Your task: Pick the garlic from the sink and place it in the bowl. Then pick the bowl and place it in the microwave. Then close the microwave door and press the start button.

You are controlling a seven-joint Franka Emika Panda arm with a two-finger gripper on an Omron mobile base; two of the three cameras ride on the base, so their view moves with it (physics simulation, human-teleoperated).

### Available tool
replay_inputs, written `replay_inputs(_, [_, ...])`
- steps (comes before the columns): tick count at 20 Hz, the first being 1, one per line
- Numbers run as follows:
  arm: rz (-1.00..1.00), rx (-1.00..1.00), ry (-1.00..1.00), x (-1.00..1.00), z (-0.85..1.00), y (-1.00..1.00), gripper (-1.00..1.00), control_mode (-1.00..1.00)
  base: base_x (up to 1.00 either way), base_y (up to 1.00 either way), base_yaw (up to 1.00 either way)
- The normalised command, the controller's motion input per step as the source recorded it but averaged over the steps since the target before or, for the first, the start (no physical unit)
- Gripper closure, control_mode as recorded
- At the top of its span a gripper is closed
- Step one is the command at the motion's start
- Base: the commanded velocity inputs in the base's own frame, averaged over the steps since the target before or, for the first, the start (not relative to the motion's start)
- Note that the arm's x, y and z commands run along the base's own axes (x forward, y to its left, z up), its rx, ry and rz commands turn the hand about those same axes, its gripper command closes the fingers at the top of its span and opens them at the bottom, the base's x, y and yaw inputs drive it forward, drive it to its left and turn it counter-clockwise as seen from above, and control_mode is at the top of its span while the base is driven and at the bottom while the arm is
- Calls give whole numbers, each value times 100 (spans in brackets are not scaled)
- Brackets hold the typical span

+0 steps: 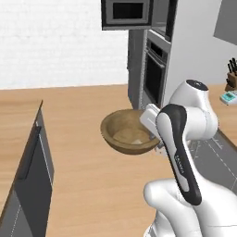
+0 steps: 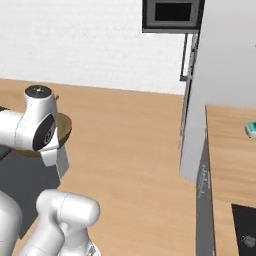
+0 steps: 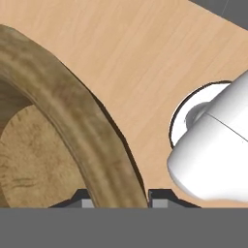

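The brown wooden bowl [image 1: 126,131] hangs in the air over the wooden floor, roughly level. My gripper [image 1: 152,133] is shut on its right rim. In the hand view the thick rim [image 3: 72,111] runs between the two fingertips of the gripper [image 3: 121,196]. A pale patch lies at the bottom of the bowl; I cannot tell whether it is the garlic. The black microwave [image 1: 127,13] sits high up ahead, also at the top of the right base view [image 2: 172,14]. Its door [image 1: 163,18] stands swung open on the left. I cannot make out the sink.
Below the microwave is the larger oven [image 1: 155,74]. A counter with dark cabinet fronts [image 1: 28,176] stands on the left. A knife block [image 1: 231,74] sits at the far right. Another wooden counter [image 2: 230,150] lies on the right of the right base view.
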Motion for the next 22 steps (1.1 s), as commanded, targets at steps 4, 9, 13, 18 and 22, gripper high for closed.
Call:
replay_inputs(4, [0,0,0,0,0,0,100,100,100,29,-39])
replay_inputs(9, [0,0,0,0,0,0,100,100,100,40,-42])
replay_inputs(13, [0,0,0,0,0,0,100,100,100,60,-47])
replay_inputs(18, [0,0,0,0,0,0,100,100,100,73,-47])
replay_inputs(22, [0,0,0,0,0,0,100,100,100,77,-46])
